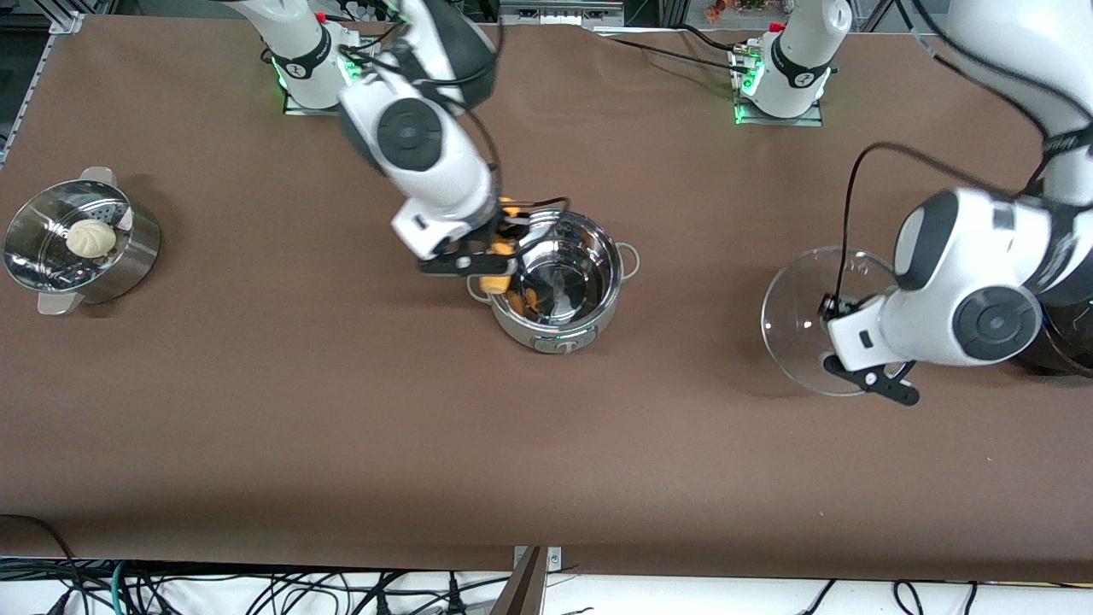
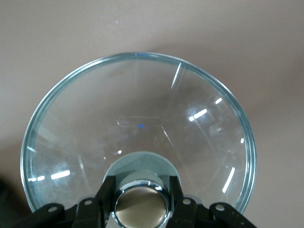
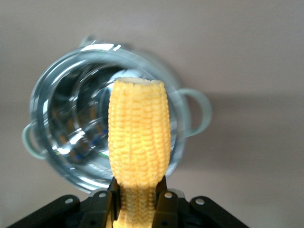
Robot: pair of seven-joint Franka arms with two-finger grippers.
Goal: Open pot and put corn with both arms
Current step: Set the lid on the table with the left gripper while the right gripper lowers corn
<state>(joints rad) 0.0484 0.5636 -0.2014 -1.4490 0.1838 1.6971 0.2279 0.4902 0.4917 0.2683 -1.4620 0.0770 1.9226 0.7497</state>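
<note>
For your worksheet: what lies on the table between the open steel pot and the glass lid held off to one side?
Nothing: the front view shows only bare brown table between the pot and the lid, which the left pincer holds.

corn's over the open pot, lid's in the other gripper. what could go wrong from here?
1. The right gripper holds the corn by one end, over the pot near its rim rather than its middle. Released here, the cob might strike the rim and fall onto the table.
2. The left gripper holds the glass lid only by its knob, above the table at the left arm's end. A slip could drop it.
</note>
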